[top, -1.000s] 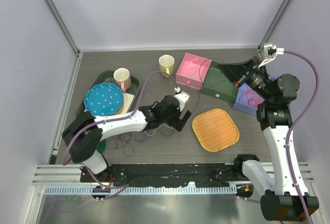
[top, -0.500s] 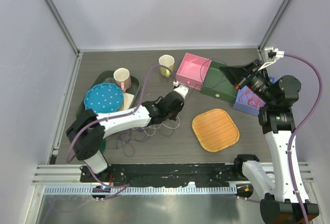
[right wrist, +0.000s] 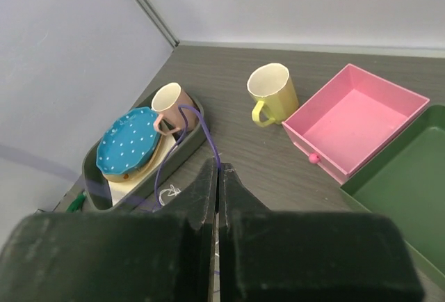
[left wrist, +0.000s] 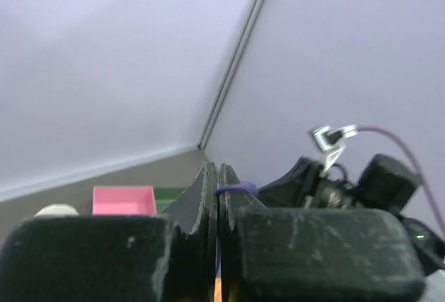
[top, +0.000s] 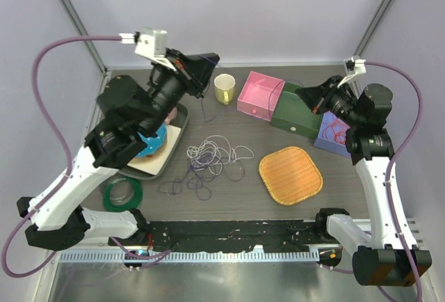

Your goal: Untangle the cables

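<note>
The cables (top: 212, 156) lie as a loose tangle of white and dark purple loops on the table's middle. My left gripper (top: 213, 58) is raised high above the table's back left, shut on a purple cable (left wrist: 236, 188). A thin strand (top: 204, 104) hangs below it. In the left wrist view its jaws (left wrist: 218, 170) press together round that strand. My right gripper (top: 302, 92) hovers over the green box, shut on a purple cable (right wrist: 206, 135) that loops out from its tips (right wrist: 218, 170). Orange-red cables (top: 336, 131) rest on the blue box at right.
A yellow mug (top: 224, 88), a pink box (top: 260, 94) and a green box (top: 295, 115) stand along the back. A woven mat (top: 290, 175) lies right of the tangle. A dark tray (right wrist: 182, 150) holds a dotted blue plate (right wrist: 128, 142) and a pink cup (right wrist: 170, 100). A green coil (top: 123, 192) lies front left.
My left gripper closed at the tangle, then the arm swung up and back with a purple strand. The tangle now lies uncovered. The right arm moved slightly down.
</note>
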`<state>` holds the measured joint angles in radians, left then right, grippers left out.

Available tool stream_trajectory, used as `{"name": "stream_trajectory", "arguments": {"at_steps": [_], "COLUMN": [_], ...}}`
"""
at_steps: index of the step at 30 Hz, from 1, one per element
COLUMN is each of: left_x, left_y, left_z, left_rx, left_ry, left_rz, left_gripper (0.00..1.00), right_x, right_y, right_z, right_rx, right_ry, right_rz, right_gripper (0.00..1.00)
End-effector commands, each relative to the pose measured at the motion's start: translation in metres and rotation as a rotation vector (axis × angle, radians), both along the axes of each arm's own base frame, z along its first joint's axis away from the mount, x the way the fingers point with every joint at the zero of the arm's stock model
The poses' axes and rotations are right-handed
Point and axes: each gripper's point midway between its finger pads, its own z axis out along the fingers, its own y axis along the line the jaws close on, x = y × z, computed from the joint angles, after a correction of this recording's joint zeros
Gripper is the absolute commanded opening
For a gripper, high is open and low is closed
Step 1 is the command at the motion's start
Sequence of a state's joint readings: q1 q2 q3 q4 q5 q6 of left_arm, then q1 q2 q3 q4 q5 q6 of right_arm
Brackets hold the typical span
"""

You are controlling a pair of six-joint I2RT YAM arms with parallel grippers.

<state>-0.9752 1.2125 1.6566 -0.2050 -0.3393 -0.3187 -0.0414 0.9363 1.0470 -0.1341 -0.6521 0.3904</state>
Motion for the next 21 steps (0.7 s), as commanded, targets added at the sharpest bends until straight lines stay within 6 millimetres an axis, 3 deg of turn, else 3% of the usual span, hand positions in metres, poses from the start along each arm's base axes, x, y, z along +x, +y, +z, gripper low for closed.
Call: {"name": "stream_trajectory", "arguments": {"at_steps": [1, 4, 8, 13, 15, 21], "left_x": [-0.002, 0.002, 0.013, 0.028, 0.033, 0.044], "left_y": [-0.013, -0.011, -0.018, -0.035, -0.045, -0.056], "left_z": [0.015, 0.014, -0.012, -0.068, -0.092, -0.124], "left_rx": [0.024, 0.042, 0.083, 0.174, 0.213, 0.160], "left_ry": [-0.055, -0.049, -0.009, 0.077, 0.113, 0.235], "left_rz": [-0.050, -0.024, 0.002, 0.017, 0.010, 0.047], "left_gripper": [0.00, 0.00, 0.00, 0.00, 0.00, 0.00], "right_x": [0.008, 0.010, 0.008, -0.003, -0.013, -0.032], "right_y": [0.002, 0.006, 0.011, 0.025, 0.045, 0.095], "right_z": [0.010, 0.007, 0.009, 0.015, 0.014, 0.002], "right_rx": [-0.029, -0.027, -0.029, -0.019, -0.028, -0.089], "right_ry": [-0.029, -0.021, -0.034, -0.074, -0.086, -0.091], "right_rz": [0.023, 0.043, 0.065, 0.150, 0.237, 0.408], "right_gripper": [0.01, 0.01, 0.01, 0.01, 0.01, 0.01]}}
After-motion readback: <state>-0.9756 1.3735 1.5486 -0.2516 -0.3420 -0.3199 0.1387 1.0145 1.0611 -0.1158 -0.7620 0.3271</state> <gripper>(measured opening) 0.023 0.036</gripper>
